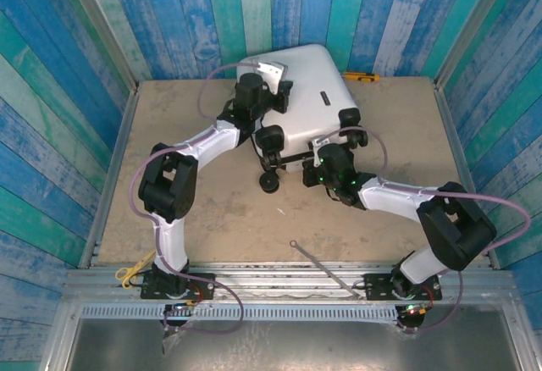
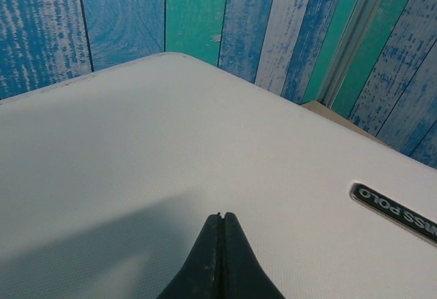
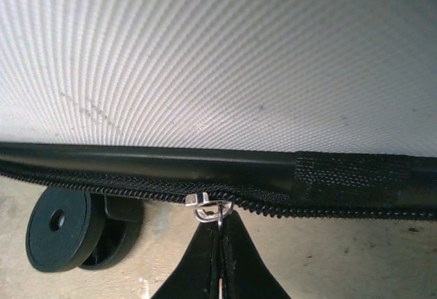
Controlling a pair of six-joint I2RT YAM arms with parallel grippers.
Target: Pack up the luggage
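Lying flat: white hard-shell luggage (image 1: 301, 91); black zipper (image 3: 102, 184), black wheels (image 1: 271, 140)

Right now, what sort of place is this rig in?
Probably a staged robot test booth, not a real room: painted blue-green plank walls on three sides, a bare tan table framed by metal rails, and a white suitcase on it.

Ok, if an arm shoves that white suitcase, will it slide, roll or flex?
The luggage lies flat on its broad side, so it would probably slide, not roll on its wheels. Its textured hard shell looks stiff and should barely flex under the left end effector. The zipper pull pinched by the right end effector may swivel or slip.
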